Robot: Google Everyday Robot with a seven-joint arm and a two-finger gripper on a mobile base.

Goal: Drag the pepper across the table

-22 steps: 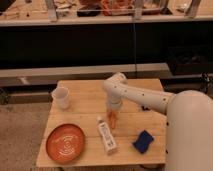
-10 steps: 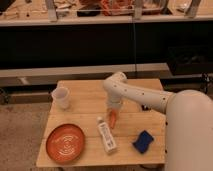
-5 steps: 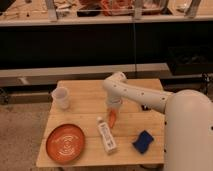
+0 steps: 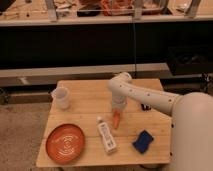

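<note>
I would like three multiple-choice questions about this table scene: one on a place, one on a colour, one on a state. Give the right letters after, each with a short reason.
1. Where is the pincer?
A. above the plate
B. at the top end of the pepper
C. beside the cup

2. What colour is the sponge?
A. blue
B. green
C. yellow

3. How is the white bottle on the table?
A. standing upright
B. lying on its side
C. inside the cup

Answers:
1 B, the arm comes down right over the pepper.
2 A, it shows blue near the right front edge.
3 B, its length lies flat along the planks.
</note>
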